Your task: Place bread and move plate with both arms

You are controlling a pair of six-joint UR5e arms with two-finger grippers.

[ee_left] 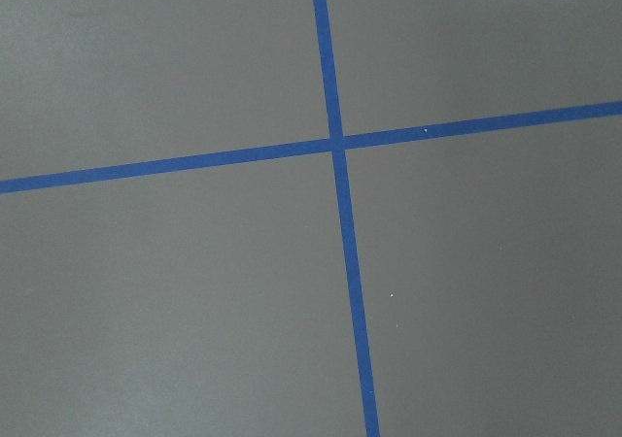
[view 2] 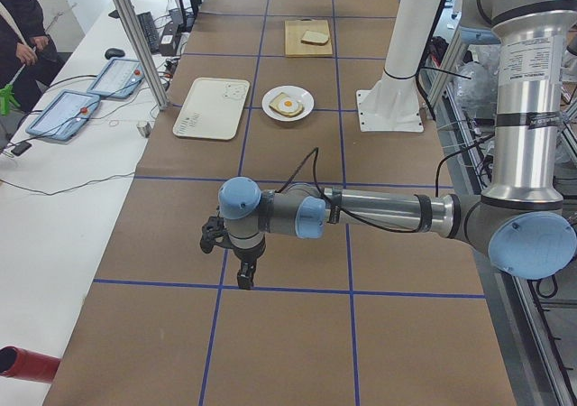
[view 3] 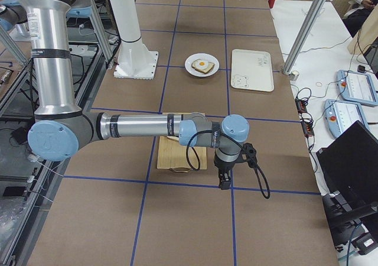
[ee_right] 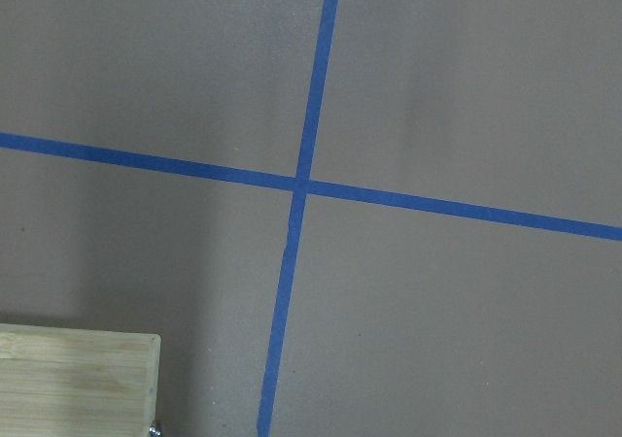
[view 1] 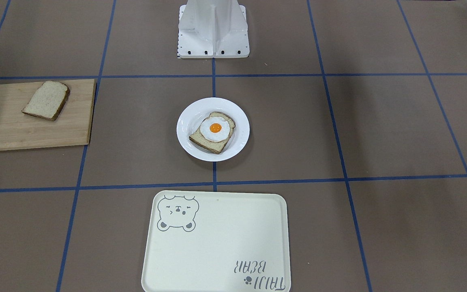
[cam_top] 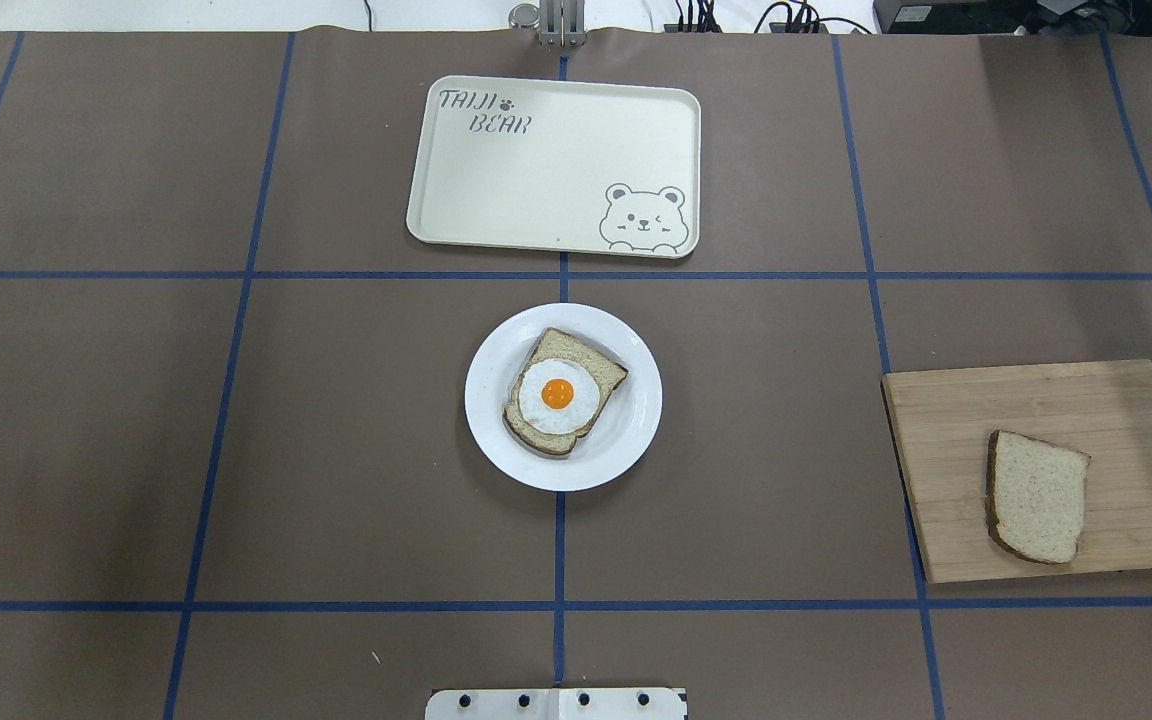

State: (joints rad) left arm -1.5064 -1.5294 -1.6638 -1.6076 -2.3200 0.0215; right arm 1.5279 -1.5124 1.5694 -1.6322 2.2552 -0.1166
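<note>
The bread [cam_top: 1036,497] is laid on the board [cam_top: 986,400], long axis toward the robot, near the right gripper [view 3: 225,180]. The left gripper [view 2: 245,271] is held well apart. Whether either gripper is spread cannot be told.

Arms mirrored: left arm [view 2: 388,213] and right arm [view 3: 142,126] each stand with the upper link vertical, forearm stretched out level and wrist bent down, so left gripper [view 2: 245,278] and right gripper [view 3: 225,182] point straight down; finger spacing unreadable from the side views.
</note>
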